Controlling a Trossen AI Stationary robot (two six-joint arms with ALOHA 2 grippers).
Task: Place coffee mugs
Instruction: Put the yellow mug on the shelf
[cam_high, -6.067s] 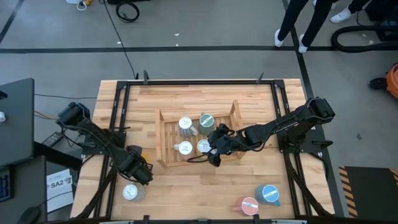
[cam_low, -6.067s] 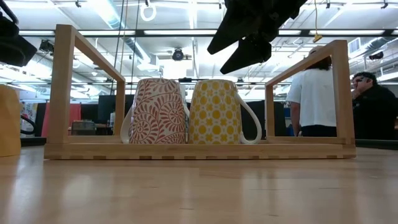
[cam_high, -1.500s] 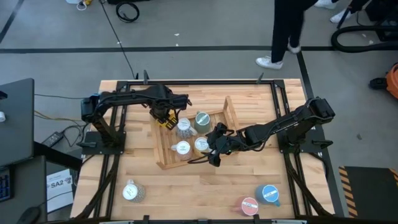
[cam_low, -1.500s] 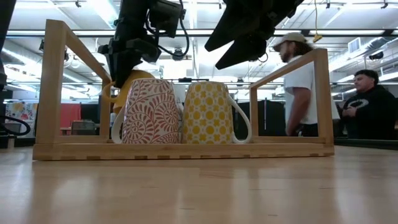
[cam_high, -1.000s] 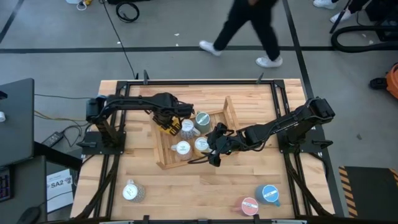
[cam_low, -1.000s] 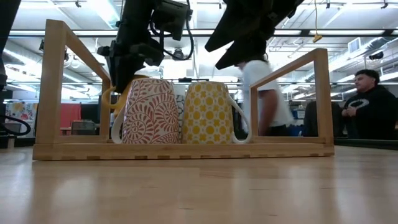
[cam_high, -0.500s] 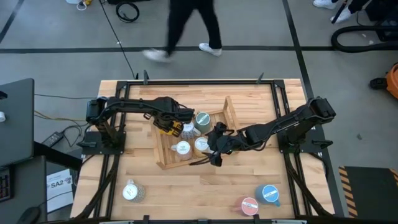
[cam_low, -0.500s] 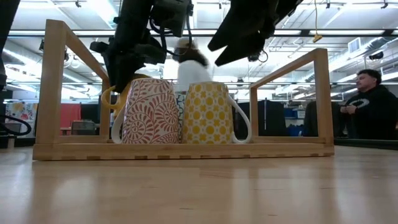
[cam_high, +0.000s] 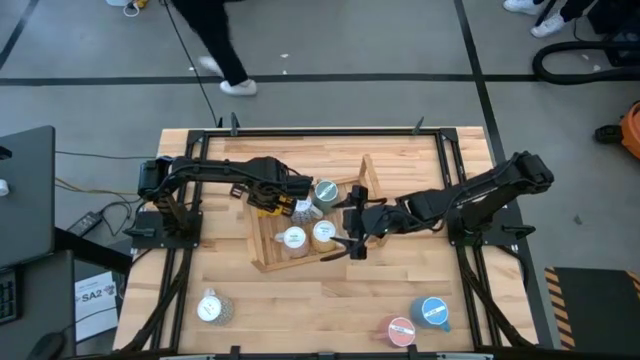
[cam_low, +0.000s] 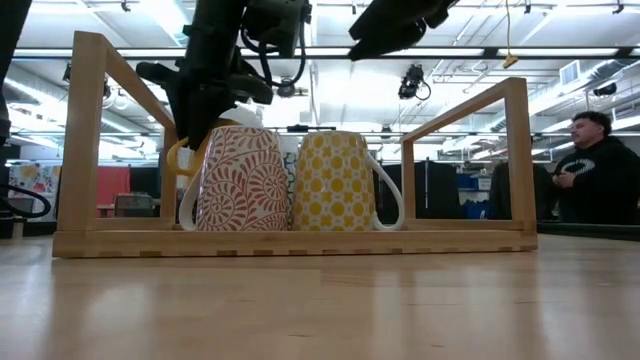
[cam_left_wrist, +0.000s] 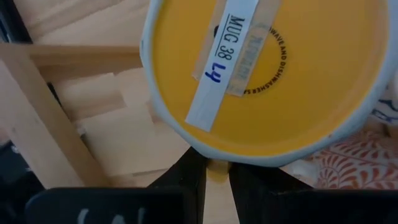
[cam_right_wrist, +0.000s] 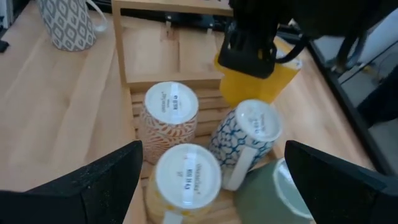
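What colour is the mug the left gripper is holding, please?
Yellow mug; clearest in the left wrist view.

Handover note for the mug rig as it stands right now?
Left gripper: shut on the yellow mug, upside down, at the wooden tray, not released.
Right gripper: open, empty, above the tray's right side.

In the tray, all upside down: red-patterned mug, yellow-patterned mug, blue-patterned mug, green mug.

On the table outside the tray: grey-patterned mug front left, pink mug and blue mug front right.

Done: four mugs placed. Left: release the yellow mug, then bring in the other three.
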